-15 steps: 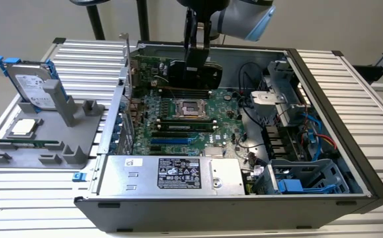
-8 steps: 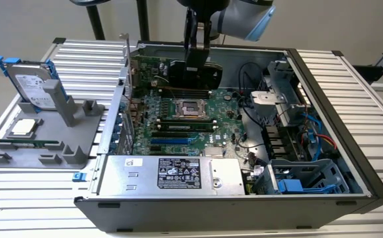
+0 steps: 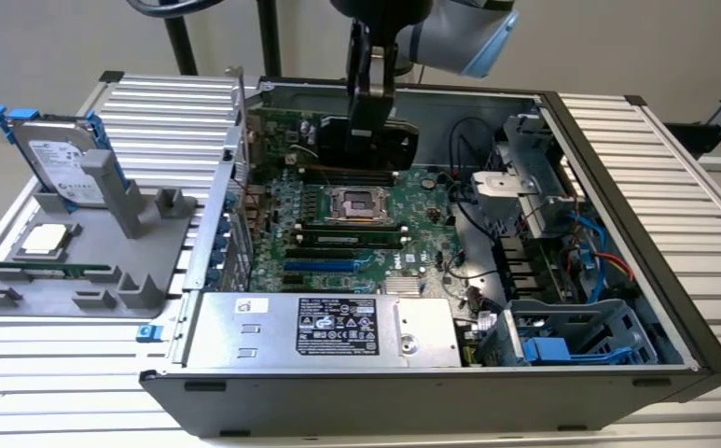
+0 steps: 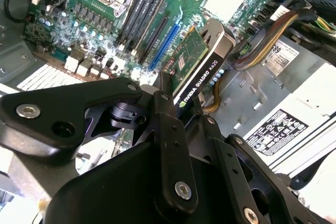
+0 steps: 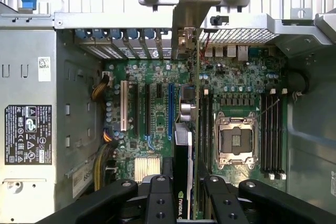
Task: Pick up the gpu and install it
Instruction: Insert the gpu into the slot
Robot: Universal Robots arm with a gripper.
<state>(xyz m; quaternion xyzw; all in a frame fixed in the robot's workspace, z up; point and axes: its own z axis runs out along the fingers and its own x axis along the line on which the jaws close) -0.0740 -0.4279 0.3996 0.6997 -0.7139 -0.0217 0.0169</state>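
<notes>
Black fingers [image 4: 172,129] are pressed in on the gpu [image 4: 195,61]. They pinch its upper edge, so the green card hangs edge-down with its connector side facing the motherboard [image 3: 433,191]. From where I stand, that grip looks chosen to let the card drop straight into a slot.

In the first wrist view the gpu shows as a slim blade over the motherboard, running just beside the blue slot [image 5: 169,111]. Its metal bracket end points toward the rear slot openings [image 5: 131,48] at the motherboard's edge. I judge it hovering, not seated.

Beside the motherboard sits the power supply [image 3: 323,327]. Outside the case [image 3: 397,401], well apart from the motherboard, a hard drive [image 3: 59,159] stands on a grey fixture [image 3: 55,308].
</notes>
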